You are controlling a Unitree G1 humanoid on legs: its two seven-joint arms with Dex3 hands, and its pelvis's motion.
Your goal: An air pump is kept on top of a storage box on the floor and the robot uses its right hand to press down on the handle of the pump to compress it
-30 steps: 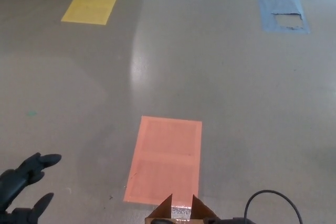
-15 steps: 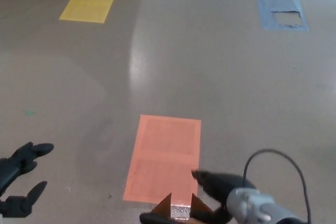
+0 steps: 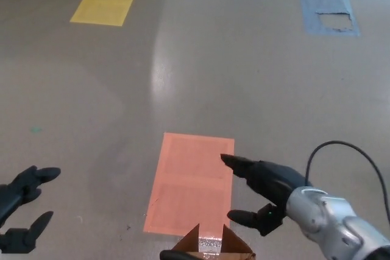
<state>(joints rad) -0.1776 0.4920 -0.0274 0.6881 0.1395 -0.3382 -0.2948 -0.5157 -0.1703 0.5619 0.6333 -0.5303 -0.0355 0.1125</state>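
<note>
The floor [image 3: 244,77] is filling nearly the whole head view, carrying an orange patch [image 3: 192,184] near the bottom centre, a yellow patch [image 3: 105,3] at far left and a torn blue patch [image 3: 328,12] at far right. The right hand [image 3: 262,192] is reaching in from the lower right, fingers spread wide and holding nothing, hovering over the orange patch's right edge, its silver forearm [image 3: 332,220] and a black cable [image 3: 353,156] trailing behind. The left hand [image 3: 21,208] is hanging spread and empty at the lower left. Only the brown flaps of the box [image 3: 207,246] and a black object by them are showing at the bottom edge; most of the pump is lying out of sight below the picture.

This is looking like the retreat step. The next move is calling for the right hand to move away to the right, empty.

Compared with half a second ago, the right hand is standing higher and further forward.
</note>
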